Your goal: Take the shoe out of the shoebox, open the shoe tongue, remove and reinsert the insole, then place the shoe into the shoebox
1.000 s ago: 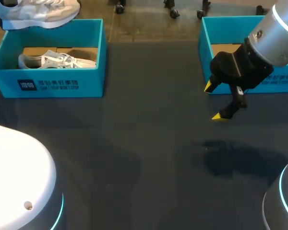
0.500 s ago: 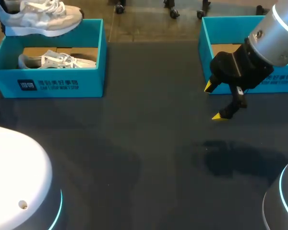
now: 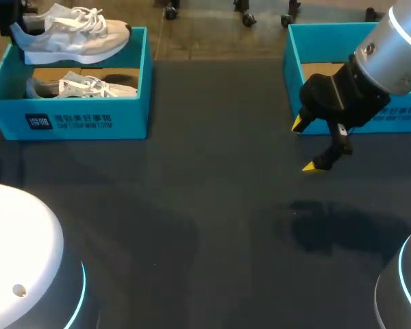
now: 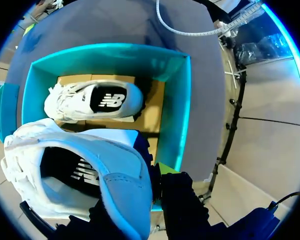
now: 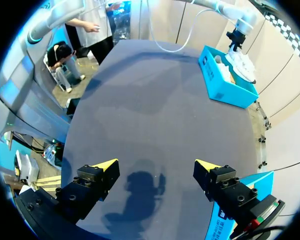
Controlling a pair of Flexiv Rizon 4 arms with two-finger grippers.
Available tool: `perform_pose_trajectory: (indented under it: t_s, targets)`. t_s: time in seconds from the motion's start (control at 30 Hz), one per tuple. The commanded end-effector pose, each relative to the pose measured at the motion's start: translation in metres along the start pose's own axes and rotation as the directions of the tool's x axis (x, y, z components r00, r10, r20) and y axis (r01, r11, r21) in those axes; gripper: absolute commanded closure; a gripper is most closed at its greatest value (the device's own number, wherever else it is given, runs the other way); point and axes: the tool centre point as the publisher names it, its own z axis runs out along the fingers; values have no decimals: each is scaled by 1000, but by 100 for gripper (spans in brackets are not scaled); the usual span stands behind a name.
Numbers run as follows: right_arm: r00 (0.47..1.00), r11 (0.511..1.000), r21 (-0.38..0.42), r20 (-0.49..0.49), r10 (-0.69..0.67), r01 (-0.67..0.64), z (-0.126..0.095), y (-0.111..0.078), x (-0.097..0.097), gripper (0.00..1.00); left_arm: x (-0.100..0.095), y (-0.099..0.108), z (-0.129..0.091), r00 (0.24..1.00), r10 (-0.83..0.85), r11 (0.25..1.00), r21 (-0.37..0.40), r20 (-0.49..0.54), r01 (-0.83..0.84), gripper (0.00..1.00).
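The shoebox (image 3: 68, 123) is blue and sits at the far left of the dark table (image 3: 212, 226), with its open top facing up. Its back wall is right by the table's far edge. Its long sides run left to right.

The left pincer (image 4: 147, 200) is clamped on the heel of a white shoe (image 3: 75, 38), with one finger on each side of the heel wall. The shoe is up in the air, above the back wall of the shoebox and clear of its rim. It is held sole down and nearly flat. Its long line runs the same way as the shoebox's long sides. The heel is at the shoebox's left end and the toe points to its right end, ending a little short of the right wall.

A second white shoe (image 3: 82, 88) stands on its sole on the brown floor inside the shoebox. It lies along the long sides too, close to the front wall, with brown floor showing between it and the back wall.

A wide stretch of table runs from the shoebox's front wall toward the robot, and also off to its right.

Well to the right of the shoebox, the right pincer (image 3: 303, 145) hangs over the table with its yellow fingers wide apart. It is just in front of another blue box (image 3: 294, 48).
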Motion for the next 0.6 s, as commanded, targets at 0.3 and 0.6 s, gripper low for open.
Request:
perform_pose_trajectory:
  t_s: [0.3,0.6]
  targets:
    - [1000,1000,2,0,1,-1,2,0,-1,0,-14,14,37,1000,-2,1000,-16,-27,2,100]
    - [1000,1000,2,0,1,-1,2,0,-1,0,-22,16,73,999,4,1000,30,-38,-3,100]
